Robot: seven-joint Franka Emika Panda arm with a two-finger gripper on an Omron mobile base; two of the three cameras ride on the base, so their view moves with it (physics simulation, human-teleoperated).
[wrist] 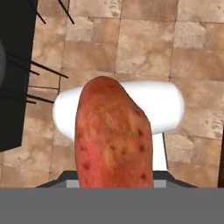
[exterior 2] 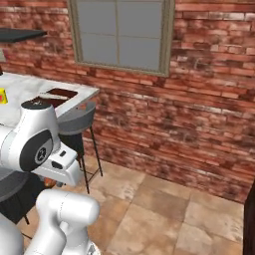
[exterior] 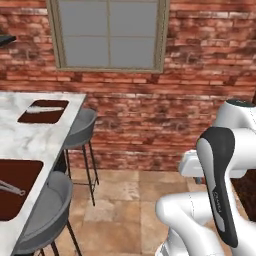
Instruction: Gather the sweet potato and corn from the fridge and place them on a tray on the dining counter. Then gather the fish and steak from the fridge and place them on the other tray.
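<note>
Left base view: the dining counter [exterior: 35,130] ran along my left, carrying two trays, the far tray [exterior: 43,111] with a pale strip lying on it and the near tray [exterior: 17,187] with a thin grey object at its edge; two grey stools [exterior: 80,131] stood beside it. Right base view: the counter end and far tray [exterior 2: 57,96] sat beyond the arm. Hand view: the gripper was clamped on the sweet potato [wrist: 113,135], carried above tiled floor. I judged the transport step underway; best to swing over a tray, lower it close, then release.
</note>
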